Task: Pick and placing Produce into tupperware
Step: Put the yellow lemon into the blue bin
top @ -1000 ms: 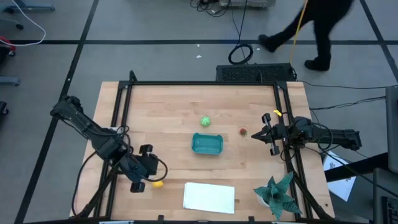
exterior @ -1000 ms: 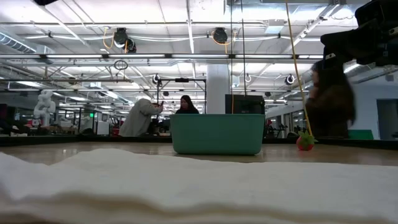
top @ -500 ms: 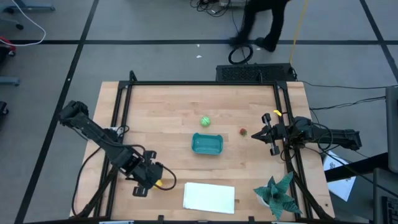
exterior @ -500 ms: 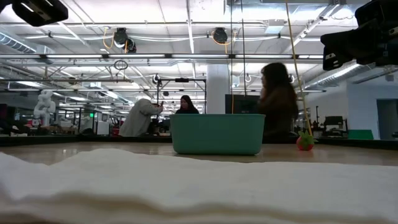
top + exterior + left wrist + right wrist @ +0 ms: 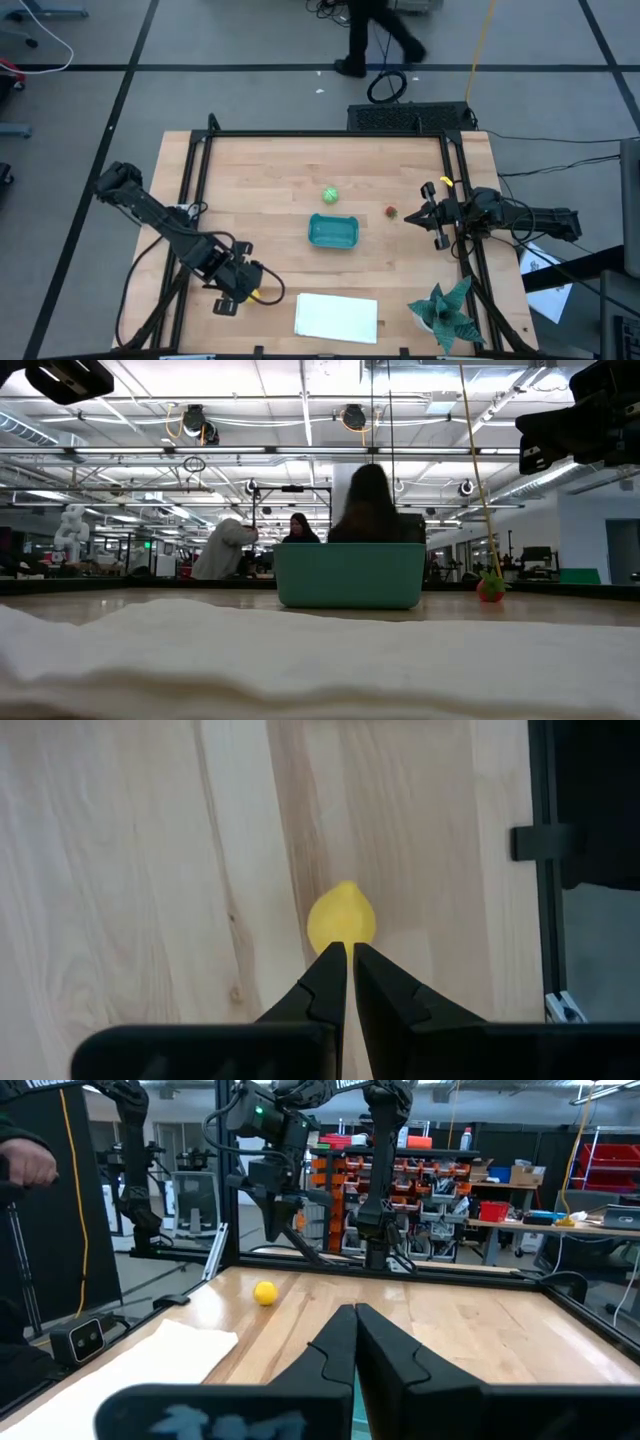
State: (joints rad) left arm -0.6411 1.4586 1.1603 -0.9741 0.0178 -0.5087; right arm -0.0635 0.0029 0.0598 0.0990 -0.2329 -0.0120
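While our left claw (image 5: 250, 294) hangs over the near left part of the wooden surface (image 5: 260, 190), its fingers are pressed together and pinch nothing. From the left wrist view we see the yellow lemon-like piece (image 5: 341, 919) lying on the wood just beyond the joined fingertips (image 5: 335, 960), close to them, though we cannot tell whether they touch it. From above, the same piece shows as a small yellow spot right at the claw, just left of the flat white rectangle (image 5: 337, 316).

Our right claw (image 5: 412, 215) waits at the right side of the surface, its fingers likewise pressed together and empty. The small dark red piece (image 5: 391, 211) lies just left of it, apart from it.

We find the teal-green tupperware (image 5: 333, 232) near the middle of the surface, with nothing showing inside it. The light green ball (image 5: 329, 194) sits just beyond its far edge, on the wood. The spiky teal-green plant (image 5: 447, 308) stands at the near right corner. Past the far end of the surface, a person (image 5: 375, 35) walks across the floor.
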